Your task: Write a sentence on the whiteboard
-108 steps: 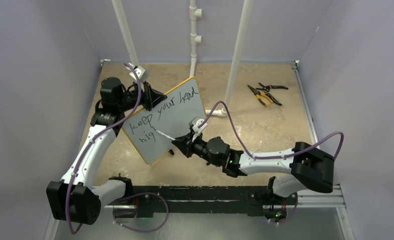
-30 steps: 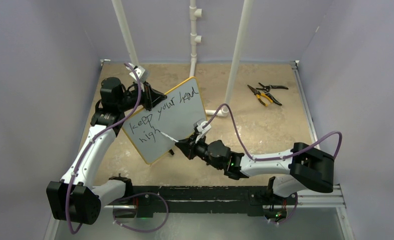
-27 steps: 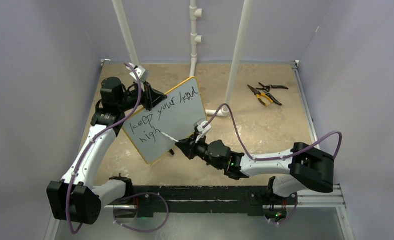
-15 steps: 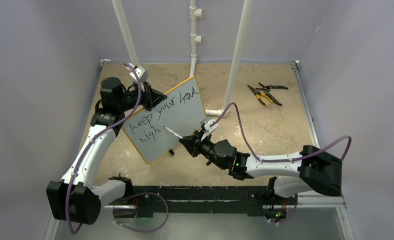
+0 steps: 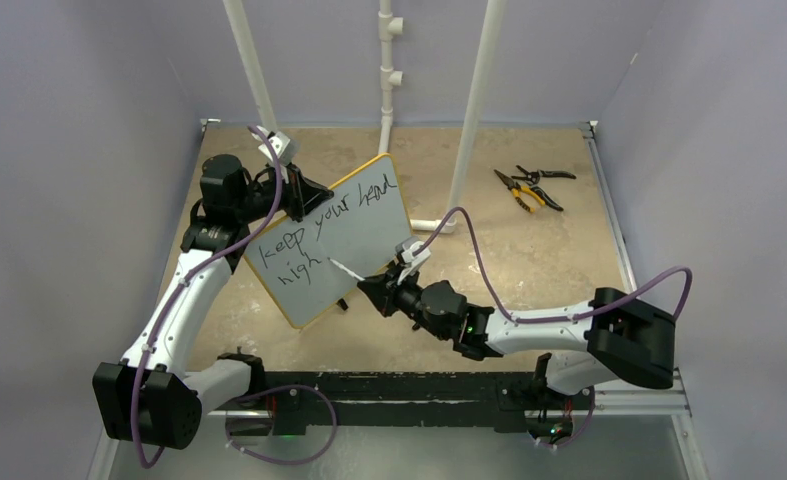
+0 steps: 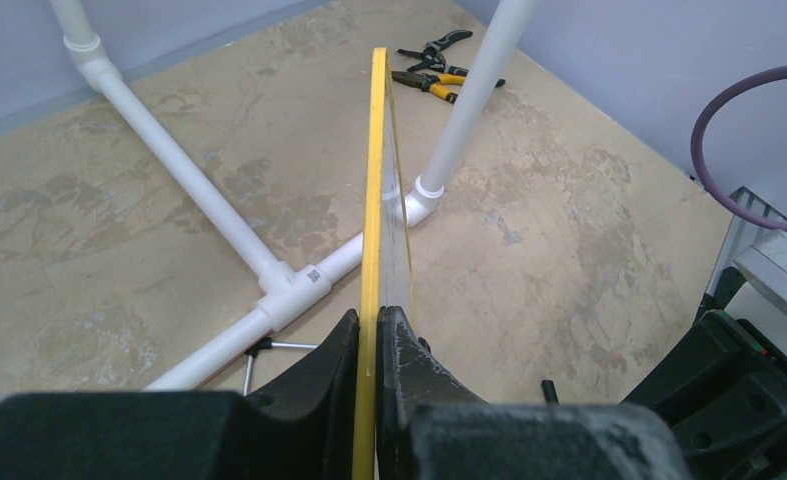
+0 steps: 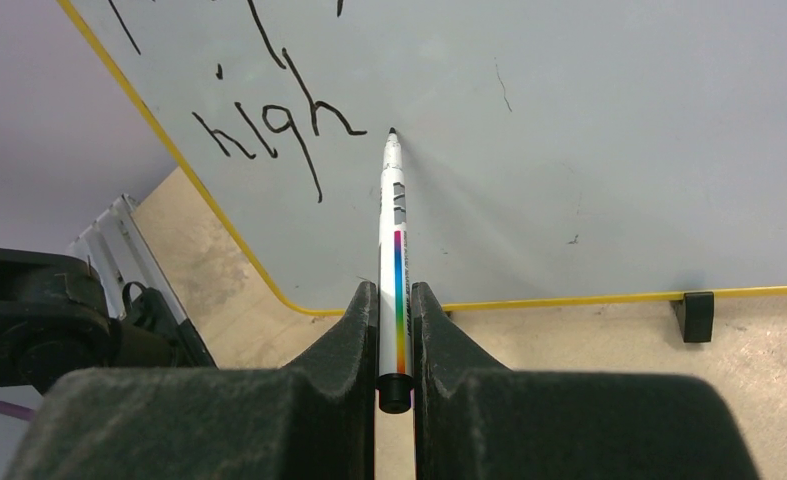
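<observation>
The whiteboard (image 5: 354,245), pale grey with a yellow frame, stands tilted on the table. My left gripper (image 5: 294,195) is shut on its upper left edge; the left wrist view shows the yellow frame (image 6: 377,190) edge-on in the left gripper (image 6: 371,330). The sentence (image 5: 319,232) reads "keep your head" over "high" in black. My right gripper (image 5: 374,285) is shut on a white marker (image 5: 347,271). In the right wrist view the marker (image 7: 395,250) sits in the right gripper (image 7: 395,300), its tip just right of the word "high" (image 7: 279,125), at or just off the board (image 7: 589,150).
White PVC pipes (image 5: 474,100) rise behind the board, with a pipe joint lying on the table (image 6: 289,290). Two pliers with yellow and black handles (image 5: 529,187) lie at the back right. A black board foot (image 7: 699,312) rests on the table.
The word "high" went from "hig" to finished. My right gripper has then drawn the marker tip a little to the right, away from the last stroke. The left arm and board have not moved.
</observation>
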Tool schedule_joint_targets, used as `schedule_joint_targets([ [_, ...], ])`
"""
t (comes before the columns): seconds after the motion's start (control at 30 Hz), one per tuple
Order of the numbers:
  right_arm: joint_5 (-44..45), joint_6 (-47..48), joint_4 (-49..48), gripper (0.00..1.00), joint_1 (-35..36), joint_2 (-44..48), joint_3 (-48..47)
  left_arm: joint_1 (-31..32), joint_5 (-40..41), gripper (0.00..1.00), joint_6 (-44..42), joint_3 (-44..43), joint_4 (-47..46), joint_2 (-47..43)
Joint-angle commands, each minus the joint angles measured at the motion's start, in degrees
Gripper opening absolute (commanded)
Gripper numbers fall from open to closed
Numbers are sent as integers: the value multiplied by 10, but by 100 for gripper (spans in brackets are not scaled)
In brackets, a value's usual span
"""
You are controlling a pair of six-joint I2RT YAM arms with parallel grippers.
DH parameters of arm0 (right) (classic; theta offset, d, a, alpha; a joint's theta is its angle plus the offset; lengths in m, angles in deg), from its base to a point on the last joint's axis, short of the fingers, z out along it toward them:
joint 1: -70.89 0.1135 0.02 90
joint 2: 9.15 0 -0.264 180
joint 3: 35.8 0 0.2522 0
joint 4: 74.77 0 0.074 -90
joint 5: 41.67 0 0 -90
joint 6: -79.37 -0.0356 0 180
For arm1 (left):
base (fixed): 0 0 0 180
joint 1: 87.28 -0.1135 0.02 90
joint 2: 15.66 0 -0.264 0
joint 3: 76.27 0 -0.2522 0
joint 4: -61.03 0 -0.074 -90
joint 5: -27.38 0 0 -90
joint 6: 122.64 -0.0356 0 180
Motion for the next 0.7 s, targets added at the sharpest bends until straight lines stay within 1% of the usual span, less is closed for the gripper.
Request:
schedule_joint_targets([
  [0.0,8,2,-16,0,-1,-4,-13,1,-18,0,7,8,-11,1],
  [0.37,17,1,-14,0,-2,-16,-18,1,-18,0,8,8,-10,0],
  [0.47,22,2,-20,0,-2,-1,-11,1,-18,0,7,8,-10,0],
  [0.63,20,22,-40,0,-1,54,14,1,-10,0,9,6,-10,-2],
  [0.67,20,23,-36,0,-1,67,19,1,-6,5,11,4,-9,-3],
])
